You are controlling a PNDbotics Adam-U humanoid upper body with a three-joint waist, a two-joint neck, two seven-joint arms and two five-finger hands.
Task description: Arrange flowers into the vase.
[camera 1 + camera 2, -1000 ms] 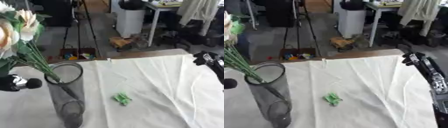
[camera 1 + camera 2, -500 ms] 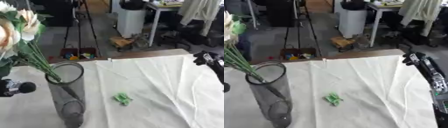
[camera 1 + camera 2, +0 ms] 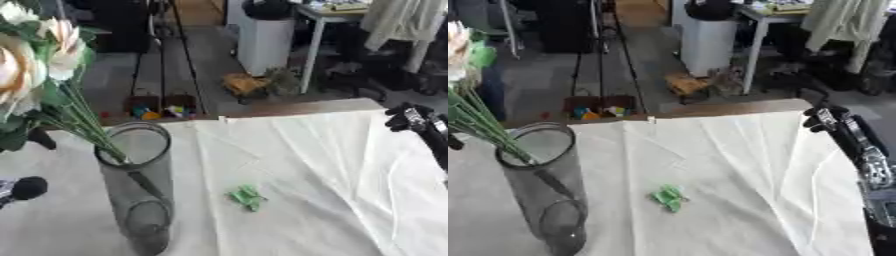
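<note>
While the flowers (image 3: 39, 65) are standing in the vase (image 3: 138, 190), their green stems (image 3: 87, 127) are leaning over its left rim and slanting down inside the smoky glass, so the pale blooms are hanging out beyond the wall at the upper left. I am keeping my left hand (image 3: 19, 190) at the left edge, just beside the vase; only two dark fingertips are showing, spread apart, so I cannot tell whether it is touching anything. My right hand (image 3: 826, 120) is lying at the far right edge of the white cloth (image 3: 315, 165), well apart from the vase, dark fingers curled and holding nothing that I can see.

The risk I am judging: the tall, narrow vase is carrying a top-heavy bunch off to one side, and a brush from my left hand could tip it leftward or drag it on the wrinkled cloth. A small green scrap (image 3: 246, 196) is lying loose to the right of the vase, possibly a shed leaf, so further handling may be stripping more.
</note>
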